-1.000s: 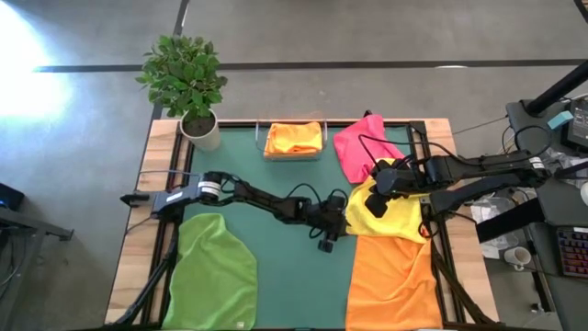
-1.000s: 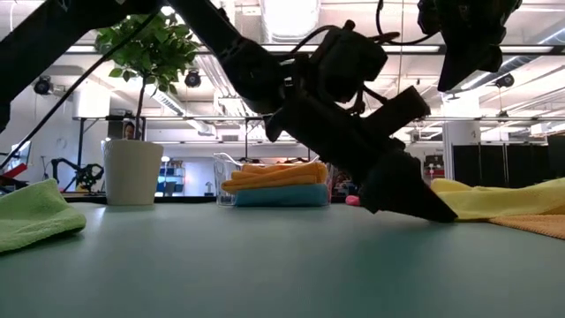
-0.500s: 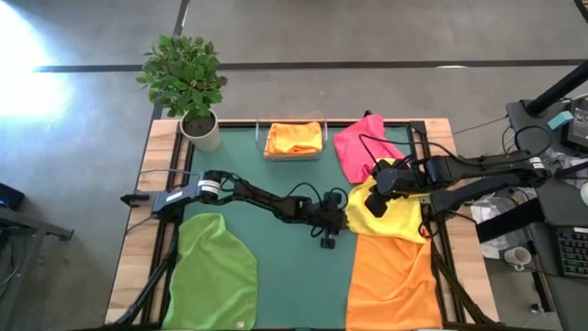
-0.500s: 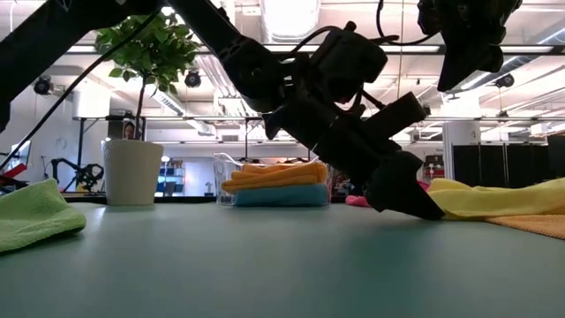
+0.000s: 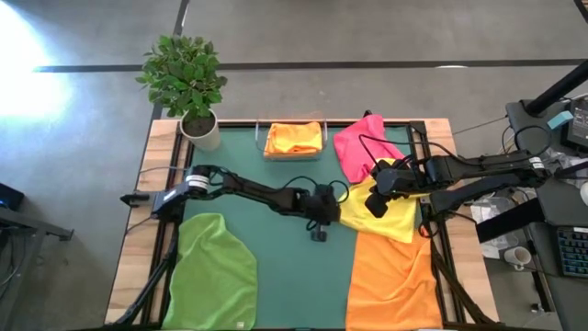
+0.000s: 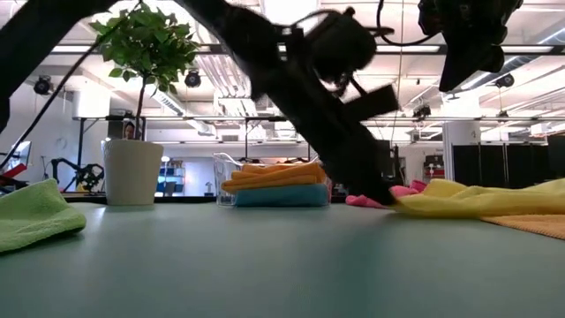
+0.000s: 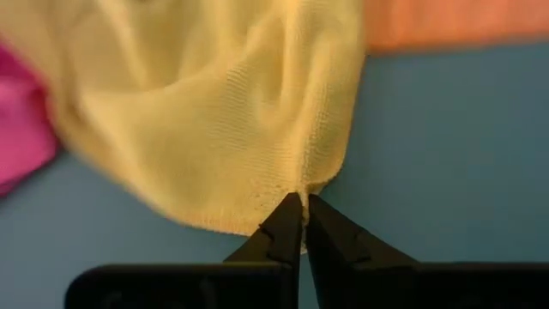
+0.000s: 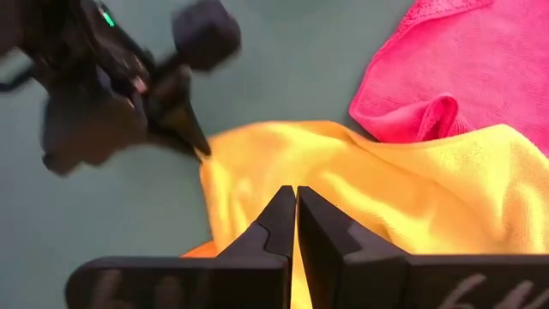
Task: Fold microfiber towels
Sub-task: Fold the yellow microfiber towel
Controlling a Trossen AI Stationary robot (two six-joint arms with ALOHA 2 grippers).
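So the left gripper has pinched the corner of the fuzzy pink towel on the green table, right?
Not pink. The left gripper is shut on the corner of the fuzzy yellow microfiber towel; the pink towel lies beside it, untouched. The left wrist view shows the fingertips closed on the yellow edge, over the green table.

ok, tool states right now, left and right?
Left tool: closed, pinching the edge of the yellow towel.
Right tool: closed, raised over the yellow towel; whether it holds the cloth cannot be told.
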